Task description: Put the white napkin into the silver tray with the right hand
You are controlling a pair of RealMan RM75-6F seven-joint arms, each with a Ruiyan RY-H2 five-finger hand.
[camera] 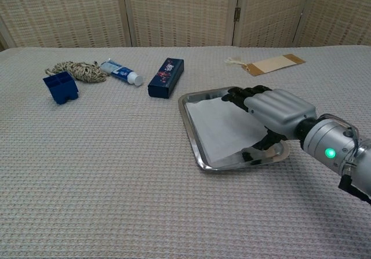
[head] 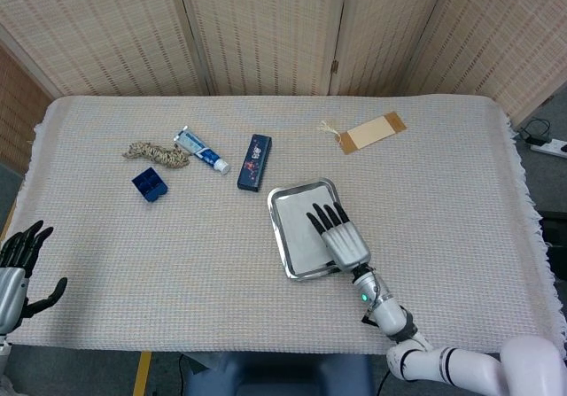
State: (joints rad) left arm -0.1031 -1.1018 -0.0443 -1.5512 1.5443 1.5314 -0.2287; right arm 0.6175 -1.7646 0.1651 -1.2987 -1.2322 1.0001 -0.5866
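Note:
The silver tray (head: 275, 228) (camera: 189, 127) sits just right of the table's middle. The white napkin (head: 299, 229) (camera: 217, 126) lies flat inside it. My right hand (head: 341, 236) (camera: 272, 109) lies over the tray's right half, fingers stretched out low over the napkin and pointing to the far left. Its thumb hangs near the tray's near rim, and nothing is held in it. My left hand (head: 18, 263) is at the table's near left edge, fingers spread and empty; only the head view shows it.
At the far left lie a coil of rope (head: 155, 153) (camera: 75, 69), a small blue container (head: 150, 184) (camera: 60, 87), a toothpaste tube (head: 201, 150) (camera: 122, 72) and a dark blue box (head: 254, 162) (camera: 166, 77). A brown tag (head: 372, 132) (camera: 272, 63) lies far right.

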